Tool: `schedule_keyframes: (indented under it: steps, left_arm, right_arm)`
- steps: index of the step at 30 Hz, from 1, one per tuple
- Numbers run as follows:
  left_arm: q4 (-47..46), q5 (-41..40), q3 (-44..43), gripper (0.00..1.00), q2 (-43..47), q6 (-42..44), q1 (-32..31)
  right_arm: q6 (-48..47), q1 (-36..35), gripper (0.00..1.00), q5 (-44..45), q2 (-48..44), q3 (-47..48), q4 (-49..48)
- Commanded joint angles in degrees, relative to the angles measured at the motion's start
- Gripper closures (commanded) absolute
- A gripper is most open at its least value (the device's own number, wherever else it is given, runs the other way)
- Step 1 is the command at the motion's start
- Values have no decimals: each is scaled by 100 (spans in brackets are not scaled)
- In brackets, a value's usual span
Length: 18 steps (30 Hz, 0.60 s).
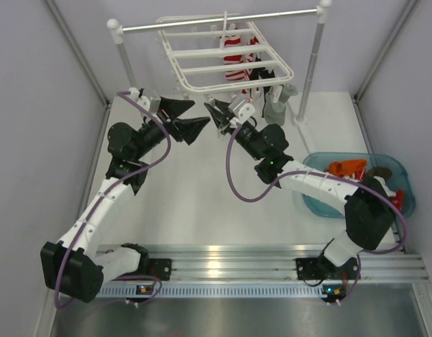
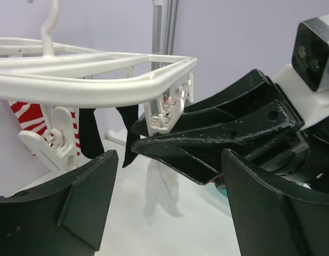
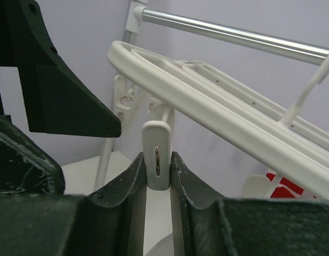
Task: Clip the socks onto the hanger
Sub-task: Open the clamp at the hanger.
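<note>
The white hanger (image 1: 226,70) hangs from its hook on the rail, and its frame fills the top of the left wrist view (image 2: 100,80) and crosses the right wrist view (image 3: 228,122). Clipped under it are a red-and-white striped sock (image 1: 233,60), black socks (image 2: 89,133) and a grey sock (image 1: 279,102). My right gripper (image 3: 156,160) is shut on a small white clip (image 3: 156,144) dangling from the frame's near corner. My left gripper (image 2: 168,160) stands open just left of the right one, with nothing in it.
A silver rail (image 1: 223,20) on white posts (image 1: 311,63) carries the hanger. A blue bin (image 1: 321,203) at the right holds more socks, one of them orange (image 1: 346,167). Grey walls close in on both sides.
</note>
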<state>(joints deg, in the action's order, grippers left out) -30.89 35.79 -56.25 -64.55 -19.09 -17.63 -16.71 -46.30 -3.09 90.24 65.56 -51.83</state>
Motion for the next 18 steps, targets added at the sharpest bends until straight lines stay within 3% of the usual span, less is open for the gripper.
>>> schedule_keyframes:
  steps: [1,18]
  left_arm:
    - [-681,-274,-439,18,-145,221,-153]
    - [-611,-1505,-914,20,-813,266,-549]
  right_arm:
    - [133,51,100,-174,-296,89,6]
    - [273,43,100,-367,-454,-79,15]
